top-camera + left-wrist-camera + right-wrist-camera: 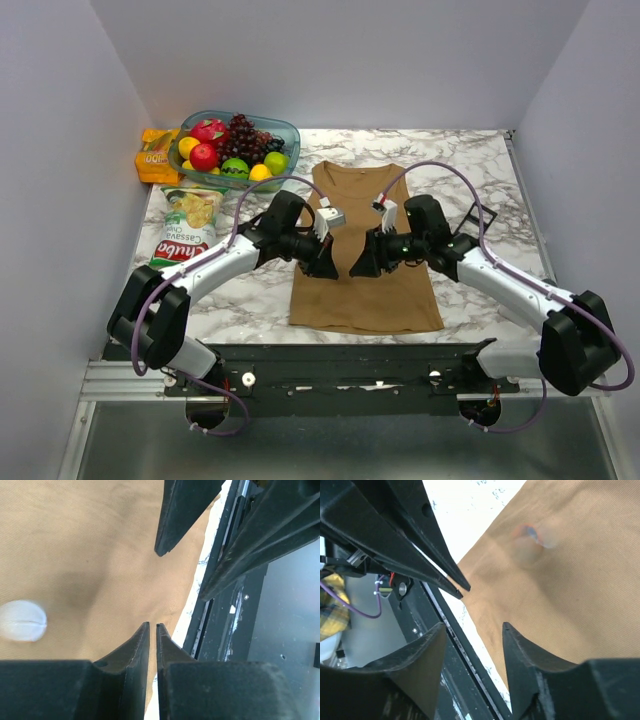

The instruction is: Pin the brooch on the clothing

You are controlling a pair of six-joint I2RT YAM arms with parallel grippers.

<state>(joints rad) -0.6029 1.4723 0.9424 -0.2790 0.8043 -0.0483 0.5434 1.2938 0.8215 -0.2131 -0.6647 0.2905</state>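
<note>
At the near edge, two arm bases on a dark rail, with the left arm point(215, 265) and right arm point(500, 275) reaching inward to meet well above the clothing point(365, 300), a tan sleeveless top spread flat on the marbled bench point(480, 170). Long axis of the top running near to far, hem toward the rail, scoop neck pointing to the far wall. Left jaws almost together, only a thin slit between the tips and nothing visible in it. Right jaws apart and empty, tips facing the left ones, well above the fabric. Beyond those tips in the right wrist view, a small round blurred spot with a reddish and bluish fleck, see-through and not a thing lying on the cloth; the cloth there bare from above. No brooch seen on the cloth, so no telling which way it faces or where the pin points. Judged step: jaws facing each other above the top, no pinning evident yet. Next move likely calling for a firm hold on the brooch in one set of jaws, the thin soft cloth steadied by the other, and the pin pushed through without dragging the fabric. Farther left, a chips bag point(188, 225); in the far left corner, a bowl of fruit point(235, 145).
</note>
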